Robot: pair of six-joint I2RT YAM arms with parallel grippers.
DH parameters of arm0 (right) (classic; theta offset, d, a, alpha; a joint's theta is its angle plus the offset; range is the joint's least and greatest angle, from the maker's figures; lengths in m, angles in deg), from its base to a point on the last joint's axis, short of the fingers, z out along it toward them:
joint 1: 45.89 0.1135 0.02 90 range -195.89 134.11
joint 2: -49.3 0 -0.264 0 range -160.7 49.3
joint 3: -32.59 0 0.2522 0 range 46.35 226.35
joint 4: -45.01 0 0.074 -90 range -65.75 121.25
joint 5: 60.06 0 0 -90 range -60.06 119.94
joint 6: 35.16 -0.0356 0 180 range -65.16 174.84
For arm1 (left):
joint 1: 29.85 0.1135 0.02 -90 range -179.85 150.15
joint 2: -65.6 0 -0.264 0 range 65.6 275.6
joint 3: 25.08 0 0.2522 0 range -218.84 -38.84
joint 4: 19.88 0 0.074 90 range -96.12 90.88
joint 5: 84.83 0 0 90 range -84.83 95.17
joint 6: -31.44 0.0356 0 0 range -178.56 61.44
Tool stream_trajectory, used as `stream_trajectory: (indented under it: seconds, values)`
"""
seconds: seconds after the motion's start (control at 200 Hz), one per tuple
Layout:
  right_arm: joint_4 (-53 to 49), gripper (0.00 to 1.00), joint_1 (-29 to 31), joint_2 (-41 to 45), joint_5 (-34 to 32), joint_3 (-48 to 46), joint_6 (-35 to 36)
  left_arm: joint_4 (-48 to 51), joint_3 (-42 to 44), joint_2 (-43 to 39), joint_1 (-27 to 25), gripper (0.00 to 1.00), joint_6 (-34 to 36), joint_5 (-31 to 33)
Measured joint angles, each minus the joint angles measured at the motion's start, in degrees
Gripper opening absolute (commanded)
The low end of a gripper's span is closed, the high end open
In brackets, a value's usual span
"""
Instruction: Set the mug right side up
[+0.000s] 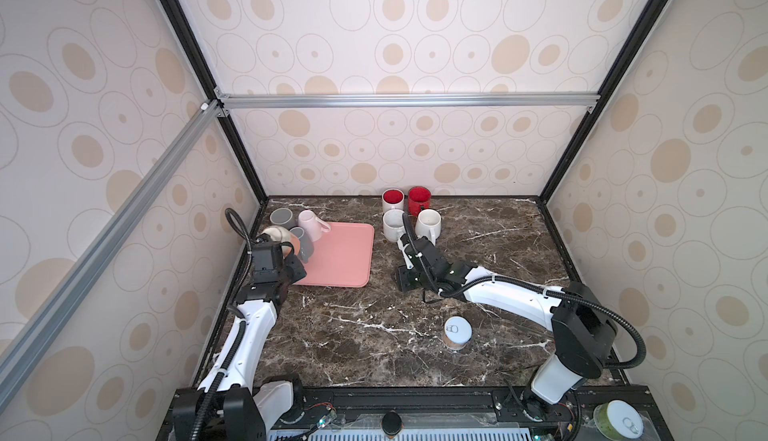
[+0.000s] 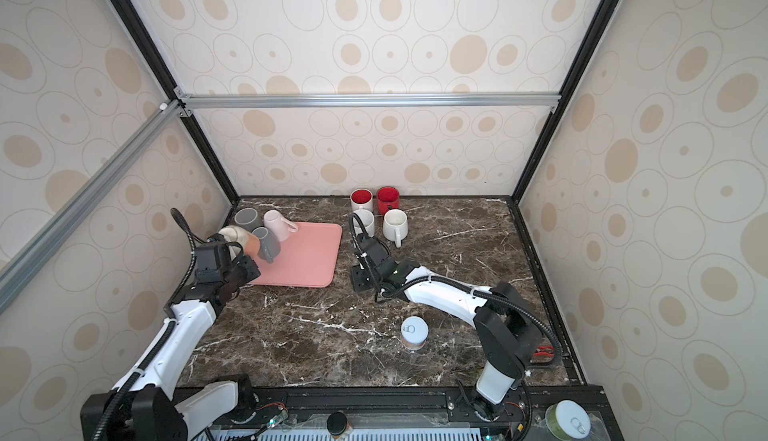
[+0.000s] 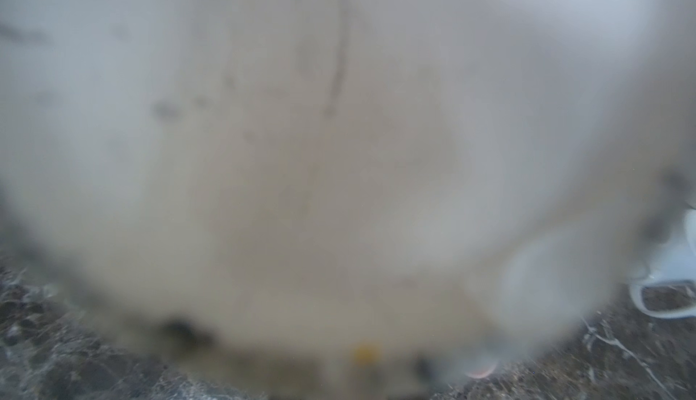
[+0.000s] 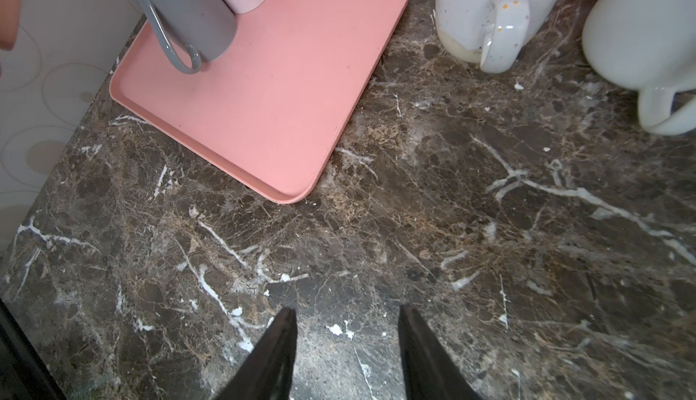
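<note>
Left gripper (image 1: 289,257) was pinched narrowly on the cream-and-orange mug (image 1: 277,236), which hung left of centre in both top views, over the left edge of the pink tray (image 1: 345,260). The mug's long axis lay tilted, cream end toward upper left. Right gripper (image 4: 346,341), half spread and empty, hung well apart. No writing was legible.

Left tool (image 1: 291,266) clamped and raised at the far left; right tool (image 4: 346,313) parted, also raised near the middle.

Circle-patterned walls (image 1: 415,23) enclose a dark marble tabletop (image 1: 374,356).
</note>
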Motion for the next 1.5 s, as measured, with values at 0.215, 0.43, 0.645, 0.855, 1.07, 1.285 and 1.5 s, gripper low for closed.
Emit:
stream_trajectory:
  seconds: [0.215,0.43,0.645,0.855,1.07,1.285,1.5]
  values:
    - [0.48,0.47,-1.7,0.0,1.4,-0.98,-2.36,-4.15,1.38,4.68,-9.29,0.0,3.19,-3.23]
    - [0.42,0.47,-1.81,0.04,1.42,-1.36,-3.06,-12.31,4.07,15.19,-16.48,0.0,6.4,-9.09]
    - [0.0,0.47,-1.84,0.96,1.11,-3.17,-3.87,-16.96,4.33,24.65,-17.25,0.0,9.16,-9.38]
    - [-0.2,0.47,-1.84,1.29,0.76,-3.65,-4.26,-19.45,3.87,27.36,-17.75,0.28,11.76,-6.19]
    - [-0.24,0.47,-1.84,1.29,0.76,-3.65,-4.22,-19.37,2.56,25.99,-18.43,0.56,13.42,-2.36]
    - [-0.52,0.47,-1.84,1.18,0.74,-3.63,-4.02,-17.0,-0.42,24.0,-18.43,0.6,14.27,0.98]
    - [-0.59,0.47,-1.84,1.18,0.72,-3.61,-3.89,-14.99,-2.4,26.14,-18.43,0.6,14.47,1.09]
